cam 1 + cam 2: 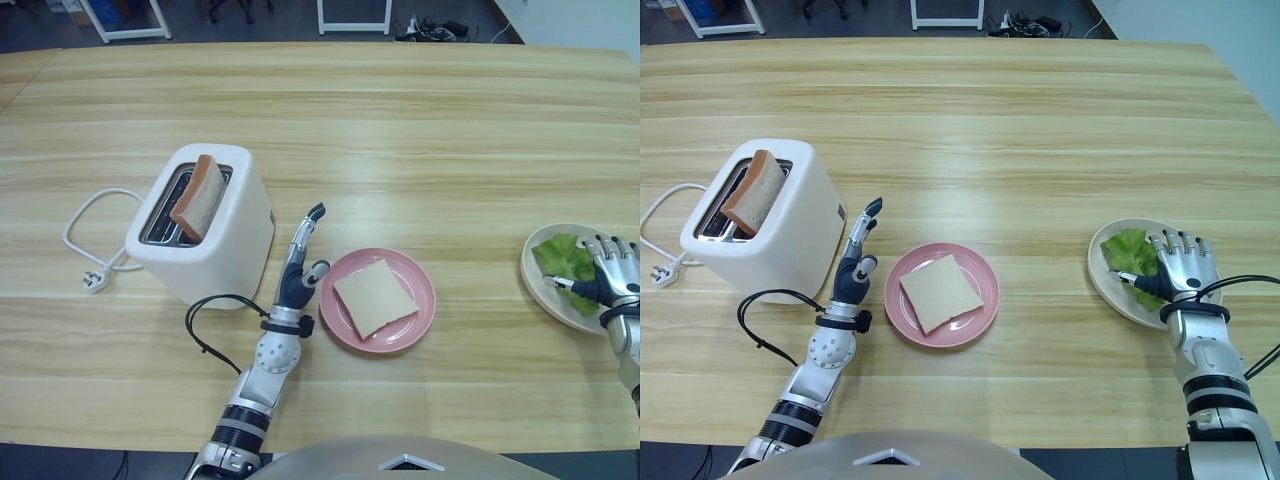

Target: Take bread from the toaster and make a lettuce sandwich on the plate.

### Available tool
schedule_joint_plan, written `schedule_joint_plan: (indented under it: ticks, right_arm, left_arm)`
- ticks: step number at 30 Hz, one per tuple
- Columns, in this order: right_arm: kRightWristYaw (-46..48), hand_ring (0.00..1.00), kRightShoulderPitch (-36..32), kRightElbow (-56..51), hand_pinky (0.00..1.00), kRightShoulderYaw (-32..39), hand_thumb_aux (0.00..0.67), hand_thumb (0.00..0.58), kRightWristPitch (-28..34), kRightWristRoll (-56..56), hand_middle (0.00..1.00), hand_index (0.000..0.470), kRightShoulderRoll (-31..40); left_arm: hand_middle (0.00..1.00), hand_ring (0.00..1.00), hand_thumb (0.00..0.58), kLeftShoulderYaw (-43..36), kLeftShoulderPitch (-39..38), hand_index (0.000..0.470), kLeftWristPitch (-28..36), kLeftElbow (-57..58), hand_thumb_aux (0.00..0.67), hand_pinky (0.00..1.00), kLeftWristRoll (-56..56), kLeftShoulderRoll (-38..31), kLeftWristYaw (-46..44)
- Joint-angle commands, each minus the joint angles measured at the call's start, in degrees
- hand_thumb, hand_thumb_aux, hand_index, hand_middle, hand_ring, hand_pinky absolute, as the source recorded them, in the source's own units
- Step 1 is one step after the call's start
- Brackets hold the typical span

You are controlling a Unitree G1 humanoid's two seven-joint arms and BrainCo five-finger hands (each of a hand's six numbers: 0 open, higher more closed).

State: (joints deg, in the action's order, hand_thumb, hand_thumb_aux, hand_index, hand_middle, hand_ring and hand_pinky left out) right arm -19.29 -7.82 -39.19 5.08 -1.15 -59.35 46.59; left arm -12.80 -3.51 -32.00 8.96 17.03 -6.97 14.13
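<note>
Pale wood-grain worktop point(430, 120) is carrying a white toaster point(215, 240), one bread slice point(198, 197) sticking up from its slot. A second slice point(375, 298) is lying on the pink plate point(426, 298). Left hand point(298, 265) is standing between them, fingers straight and together. Right hand point(1181, 268) is lying over the lettuce point(1128, 250) on a cream plate point(1096, 272), fingers spread. Dark floor point(280, 15) and cables point(435, 28) are showing behind.

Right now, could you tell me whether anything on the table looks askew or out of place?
The bread slice in the toaster stands upright in its slot. The toaster's plug lies loose on the table. Nothing looks spilled or damaged.
</note>
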Motion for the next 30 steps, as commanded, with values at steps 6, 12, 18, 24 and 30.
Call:
schedule_joint_plan:
  ticks: [6, 12, 18, 24, 30]
  right_arm:
    - [-1.8, 0.0, 0.2, 5.7, 0.0, 1.6, 0.67, 0.58, 1.6, 3.8, 0.0, 0.47, 2.3]
    - [-2.7, 0.0, 3.6, 17.1, 0.0, -0.2, 0.67, 0.58, 3.8, 4.9, 0.0, 0.47, 3.1]
    - [-0.6, 0.0, 4.7, 40.0, 0.0, -0.9, 0.67, 0.58, 4.7, 4.7, 0.0, 0.47, -1.0]
    - [1.6, 0.0, -4.8, 43.3, 0.0, 9.2, 0.67, 0.58, 2.8, -0.4, 0.0, 0.47, -10.7]
    - [2.1, 0.0, -9.7, 35.3, 0.0, 20.5, 0.67, 0.58, -0.5, -3.8, 0.0, 0.47, -20.6]
  left_arm:
    - [0.0, 0.0, 0.0, 1.0, -0.6, 0.0, 0.5, 0.1, 0.0, 0.0, 1.6, 0.5, -0.5]
    - [0.0, 0.0, 0.0, 1.2, -0.3, 0.0, 0.2, 1.1, 0.0, 0.0, 2.2, 0.8, -0.2]
    - [0.0, 0.0, 0.0, 1.9, 0.1, 0.0, -0.2, 2.1, 0.0, 0.0, 1.9, 1.4, -0.1]
    - [0.0, 0.0, 0.0, 2.7, 1.7, 0.0, -1.0, 4.9, 0.0, 0.0, 0.5, 2.4, -0.8]
    - [0.0, 0.0, 0.0, 3.3, 2.9, 0.0, -1.7, 6.9, 0.0, 0.0, -1.4, 3.4, -1.5]
